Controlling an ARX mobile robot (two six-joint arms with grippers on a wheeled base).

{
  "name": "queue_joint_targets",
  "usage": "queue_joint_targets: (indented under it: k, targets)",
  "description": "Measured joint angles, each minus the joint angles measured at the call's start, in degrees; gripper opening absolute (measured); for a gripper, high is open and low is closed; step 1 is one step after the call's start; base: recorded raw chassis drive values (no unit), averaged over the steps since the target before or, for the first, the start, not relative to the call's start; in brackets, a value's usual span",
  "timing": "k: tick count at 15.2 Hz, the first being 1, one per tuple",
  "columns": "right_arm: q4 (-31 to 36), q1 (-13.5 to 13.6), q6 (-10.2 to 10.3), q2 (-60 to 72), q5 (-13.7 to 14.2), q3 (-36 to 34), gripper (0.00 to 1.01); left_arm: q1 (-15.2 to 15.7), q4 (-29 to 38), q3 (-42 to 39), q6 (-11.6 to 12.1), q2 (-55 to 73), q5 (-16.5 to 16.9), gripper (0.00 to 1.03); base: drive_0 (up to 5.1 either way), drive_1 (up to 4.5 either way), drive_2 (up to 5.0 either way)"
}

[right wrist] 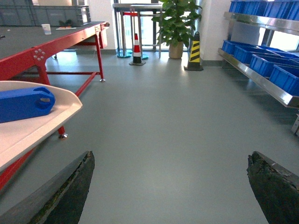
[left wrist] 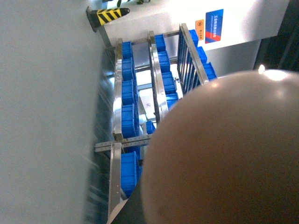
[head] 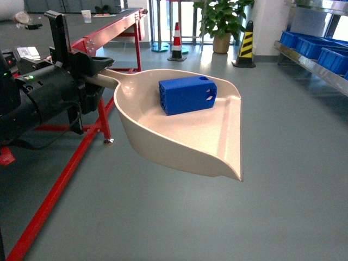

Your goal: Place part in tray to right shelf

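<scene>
The left tool point(head: 93, 69) is clamped on the handle of the tray point(head: 217, 147), carried over the floor. The part point(head: 187, 94) lies inside it. The right tool point(right wrist: 170, 186) hangs spread and empty. The right shelf point(head: 312, 62) stands well apart; delivery remains.

No readable text; blue sign point(left wrist: 214, 26) and small orange label point(left wrist: 200, 24) on the wall point(left wrist: 243, 23), lettering too blurred to read.
</scene>
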Motion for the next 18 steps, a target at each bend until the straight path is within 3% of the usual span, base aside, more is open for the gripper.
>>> queue_joint_targets:
  k: [18]
  targets:
    - [-0.2, 0.0, 0.0, 0.0, 0.0, 0.0, 0.98, 0.0, 0.0, 0.0, 0.0, 0.0, 0.1, 0.14, 0.0, 3.98, -3.9]
